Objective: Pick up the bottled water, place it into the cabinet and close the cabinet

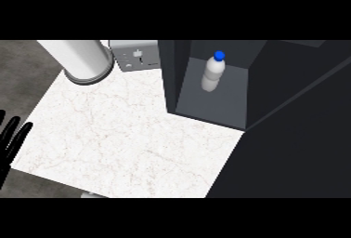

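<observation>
A white water bottle (213, 74) with a blue cap stands upright inside the dark cabinet (179, 79), on its grey shelf near the back. The cabinet's front stands open toward me. A large dark panel (295, 139), probably the cabinet's door, fills the right side of the view. My left hand (11, 139) shows at the far left edge, fingers straight and pointing up, holding nothing and far from the bottle. My right hand does not show anywhere.
A white paper towel roll (79, 58) stands at the back left of the marble counter (130, 139). A grey toaster (136, 56) sits beside it, against the cabinet's left wall. The counter's front edge runs along the bottom left.
</observation>
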{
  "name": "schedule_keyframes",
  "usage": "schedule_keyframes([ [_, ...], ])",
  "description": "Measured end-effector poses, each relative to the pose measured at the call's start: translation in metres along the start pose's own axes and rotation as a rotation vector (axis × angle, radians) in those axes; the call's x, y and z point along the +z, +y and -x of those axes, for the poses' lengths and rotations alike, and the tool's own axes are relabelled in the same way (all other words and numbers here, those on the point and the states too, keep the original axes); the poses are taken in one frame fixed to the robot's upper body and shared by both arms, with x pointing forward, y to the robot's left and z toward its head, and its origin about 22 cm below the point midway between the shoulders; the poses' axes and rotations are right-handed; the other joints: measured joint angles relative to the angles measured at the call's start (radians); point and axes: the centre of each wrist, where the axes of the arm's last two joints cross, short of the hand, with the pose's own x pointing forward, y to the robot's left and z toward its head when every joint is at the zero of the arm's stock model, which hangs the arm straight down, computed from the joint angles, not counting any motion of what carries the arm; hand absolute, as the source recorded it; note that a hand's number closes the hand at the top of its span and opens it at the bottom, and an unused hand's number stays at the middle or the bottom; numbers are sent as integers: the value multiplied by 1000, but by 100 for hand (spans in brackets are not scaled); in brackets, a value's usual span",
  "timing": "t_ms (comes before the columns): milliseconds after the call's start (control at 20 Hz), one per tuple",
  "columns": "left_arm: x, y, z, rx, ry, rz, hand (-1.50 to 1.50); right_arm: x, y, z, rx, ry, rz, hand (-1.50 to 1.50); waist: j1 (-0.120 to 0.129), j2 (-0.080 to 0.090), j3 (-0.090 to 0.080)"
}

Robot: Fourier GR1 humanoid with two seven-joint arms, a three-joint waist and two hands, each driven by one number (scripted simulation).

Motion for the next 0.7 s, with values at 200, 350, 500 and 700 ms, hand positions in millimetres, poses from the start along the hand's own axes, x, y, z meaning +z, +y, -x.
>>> schedule_keyframes([
  [200,-1,0,-1,3,-5,7,-150,0,1,1,-17,-6,7,150,12,12,0],
  [350,-4,1,-3,3,-12,21,-150,-1,0,4,-39,-17,8,150,29,24,0],
  [500,-6,2,-5,-1,-16,30,-150,-1,0,6,-68,-30,11,150,42,34,1],
  [700,-9,3,-7,-1,-20,40,-150,-2,0,9,-99,-36,26,150,49,43,5],
])
